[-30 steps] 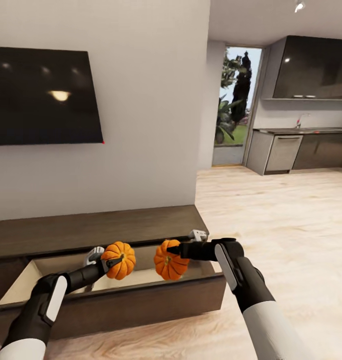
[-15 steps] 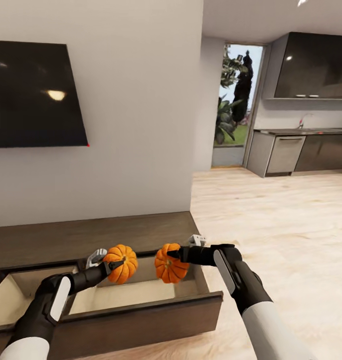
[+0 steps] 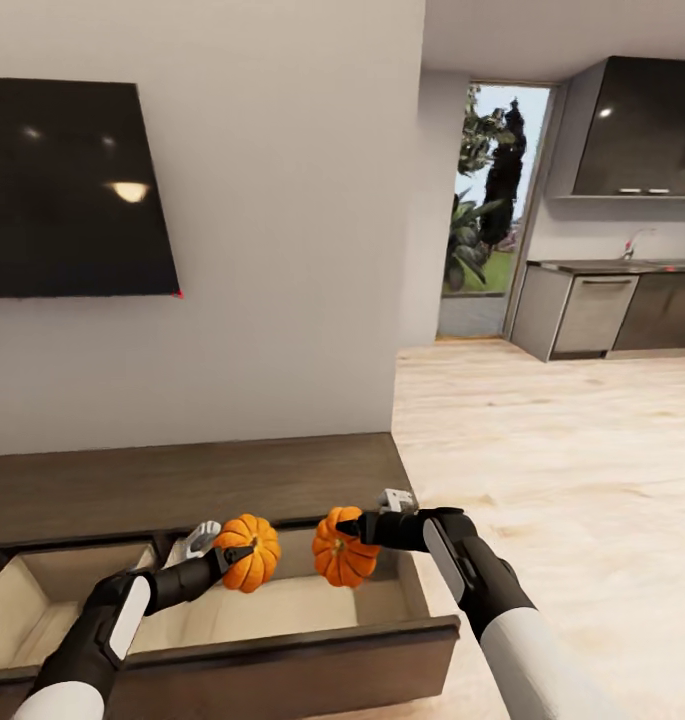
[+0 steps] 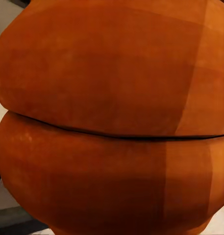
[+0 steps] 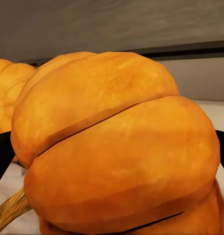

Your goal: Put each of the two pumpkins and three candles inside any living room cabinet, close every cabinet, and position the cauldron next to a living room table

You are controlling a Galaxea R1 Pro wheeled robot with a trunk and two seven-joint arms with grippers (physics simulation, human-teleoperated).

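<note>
The left jaws pinch one pumpkin; the right jaws pinch the other pumpkin. Each ribbed orange body swells across its own wrist view, too close to show the jaw tips themselves.

What the next move seems to turn on is that both pumpkins hang directly above the open drawer of the low dark cabinet. Its pale floor lies at 6 o'clock from each grasp, so release calls for a descent, not a reach. The two pumpkins sit side by side, near each other but apart, the left one at 9 o'clock from the right one. Neither arm is clearly nearer the drawer floor.

The left arm rises from 7 o'clock, its forearm slanting up toward 2 o'clock. The right arm comes from 5 o'clock and bends at the wrist, so its jaws point toward 9 o'clock. A second open compartment lies at 9 o'clock from the left pumpkin.
</note>
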